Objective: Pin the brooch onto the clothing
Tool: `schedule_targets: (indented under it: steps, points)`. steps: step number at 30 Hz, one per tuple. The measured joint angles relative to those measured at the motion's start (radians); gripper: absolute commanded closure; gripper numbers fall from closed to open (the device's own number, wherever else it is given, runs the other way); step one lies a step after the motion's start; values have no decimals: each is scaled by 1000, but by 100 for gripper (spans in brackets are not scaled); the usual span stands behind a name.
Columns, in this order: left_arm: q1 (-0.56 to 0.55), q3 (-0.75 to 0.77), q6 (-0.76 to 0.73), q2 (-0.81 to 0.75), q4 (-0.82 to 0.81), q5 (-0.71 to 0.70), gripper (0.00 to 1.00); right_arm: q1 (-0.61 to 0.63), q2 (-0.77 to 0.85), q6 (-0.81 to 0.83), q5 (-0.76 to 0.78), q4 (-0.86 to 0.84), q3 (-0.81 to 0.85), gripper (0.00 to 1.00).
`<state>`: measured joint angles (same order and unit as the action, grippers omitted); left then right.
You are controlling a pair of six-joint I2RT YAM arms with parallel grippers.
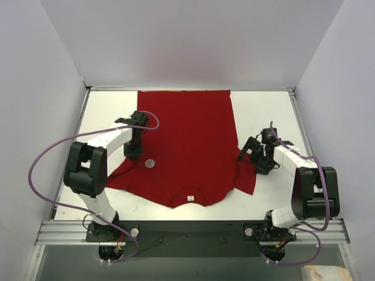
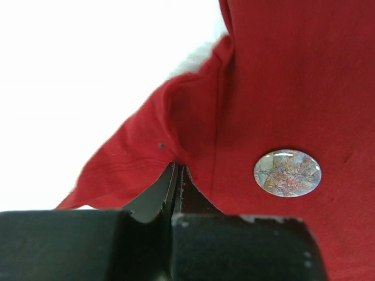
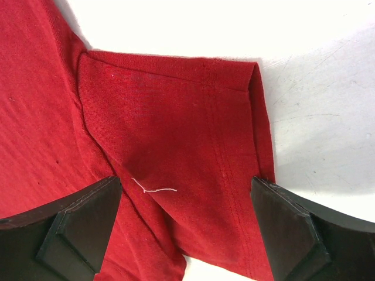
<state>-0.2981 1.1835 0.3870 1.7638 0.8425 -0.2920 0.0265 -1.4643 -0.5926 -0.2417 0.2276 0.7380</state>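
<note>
The clothing (image 1: 187,140), a red T-shirt, lies flat on the white table (image 1: 263,111) with its collar and small white label (image 1: 189,198) towards the arms. The brooch (image 1: 150,163), a round glassy disc with a mottled picture, rests on the shirt near its left sleeve and shows in the left wrist view as the brooch (image 2: 287,172). Just left of it, my left gripper (image 1: 134,153) (image 2: 177,170) is shut on a raised fold of the clothing (image 2: 281,76) at the sleeve seam. My right gripper (image 1: 251,163) (image 3: 186,184) hangs open over the right sleeve (image 3: 193,134), one finger on each side.
White walls enclose the table on three sides. An aluminium rail (image 1: 193,231) carries both arm bases at the near edge. Purple cables (image 1: 41,158) loop beside each arm. A loose white thread (image 3: 153,189) lies on the right sleeve.
</note>
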Motion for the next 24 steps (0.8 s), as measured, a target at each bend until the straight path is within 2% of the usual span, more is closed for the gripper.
schedule_targets:
  steps: [17, 18, 19, 20, 21, 24]
  points:
    - [100, 117, -137, 1, 87, -251, 100, -1, 2, 23, -4, 1, 0, 1]
    - [107, 129, -144, 11, 88, -264, 92, -1, 3, 25, -2, 2, 0, 1]
    - [116, 145, -154, 26, 89, -282, 77, -1, 4, 29, 2, 2, 0, 1]
    - [123, 159, -160, 40, 90, -296, 42, -1, 5, 33, 6, 2, 0, 1]
    - [129, 176, -167, 56, 93, -309, 29, -1, 6, 37, 10, 3, 0, 1]
    - [140, 240, -170, 113, 115, -352, 13, -1, 10, 46, 20, 10, 0, 1]
